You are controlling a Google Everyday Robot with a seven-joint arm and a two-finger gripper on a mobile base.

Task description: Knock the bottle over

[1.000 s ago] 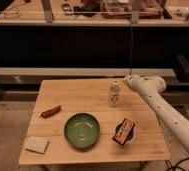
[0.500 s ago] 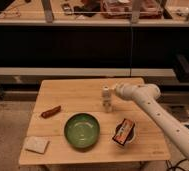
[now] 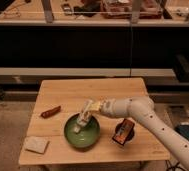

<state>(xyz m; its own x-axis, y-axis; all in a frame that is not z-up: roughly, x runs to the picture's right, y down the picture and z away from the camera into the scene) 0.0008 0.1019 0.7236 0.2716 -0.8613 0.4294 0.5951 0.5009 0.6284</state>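
The small pale bottle (image 3: pixel 83 121) with a white cap leans steeply, tipped over the far rim of the green bowl (image 3: pixel 83 140), its lower end inside the bowl. My gripper (image 3: pixel 94 107), at the end of the white arm reaching in from the right, is right at the bottle's upper end and seems to touch it. The bottle and the gripper overlap, so their exact contact is hard to make out.
An orange-and-black packet (image 3: pixel 124 132) stands right of the bowl, just below my arm. A reddish-brown oblong item (image 3: pixel 50 111) lies at the left of the wooden table (image 3: pixel 88 90). A pale flat pad (image 3: pixel 36 145) lies at the front left corner. Dark shelving stands behind.
My arm has swept left across the table. The bottle went from upright near the table's right middle to tilted over the bowl's rim, carried left and forward.
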